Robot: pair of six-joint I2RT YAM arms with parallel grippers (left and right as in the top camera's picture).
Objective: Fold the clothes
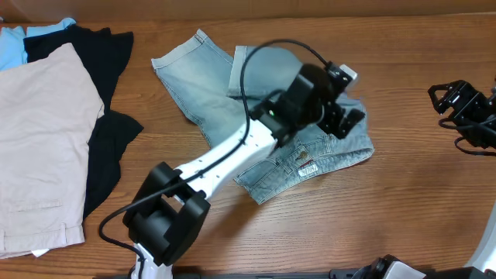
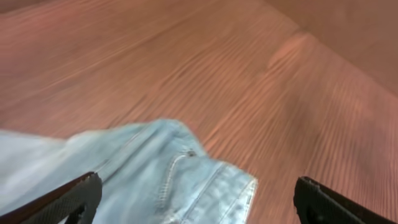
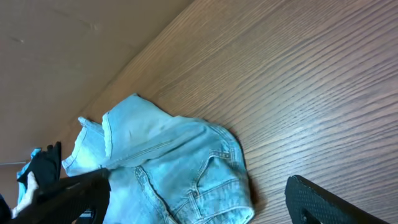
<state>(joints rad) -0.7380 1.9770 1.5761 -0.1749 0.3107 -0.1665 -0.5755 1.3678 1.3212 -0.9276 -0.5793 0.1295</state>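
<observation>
Left gripper (image 1: 346,118) wide open and empty, denim shorts (image 1: 203,87) right under it and spreading behind on the desk (image 1: 418,201), right gripper (image 1: 445,99) also wide and well clear; likely best to pinch both layers at an edge and fold flat.

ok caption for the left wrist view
Left arm's open fingers frame a corner of the denim shorts on the wooden table

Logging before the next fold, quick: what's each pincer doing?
Left pincer: open above the denim shorts, gripping nothing.
Right pincer: open, empty.
</observation>
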